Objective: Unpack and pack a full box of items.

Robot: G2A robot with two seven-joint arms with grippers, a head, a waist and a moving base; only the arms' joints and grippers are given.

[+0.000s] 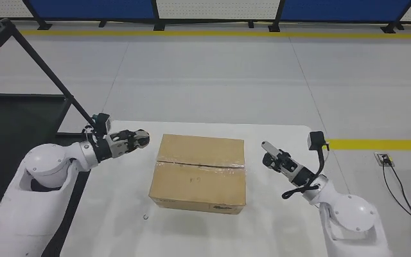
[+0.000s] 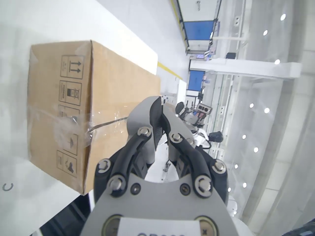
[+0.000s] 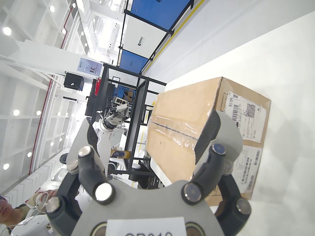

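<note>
Table (image 1: 115, 212): white, rounded far corners. On its left half I note a small C-shaped ring (image 1: 147, 216) lying flat on the bare top. Off my left side stands a black frame (image 1: 45, 70) with one slanted bar and a dark surface under it. Pale floor beyond. A yellow line (image 1: 192, 33) runs along the foot of the blue panels (image 1: 90, 8) at the far side. To my right I log a second yellow stripe (image 1: 369, 144), and just beside it a floor socket (image 1: 383, 159) with a cable (image 1: 392, 183).

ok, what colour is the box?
Brown cardboard box, sealed with clear tape along its top seam; clearest in the top view.
</note>
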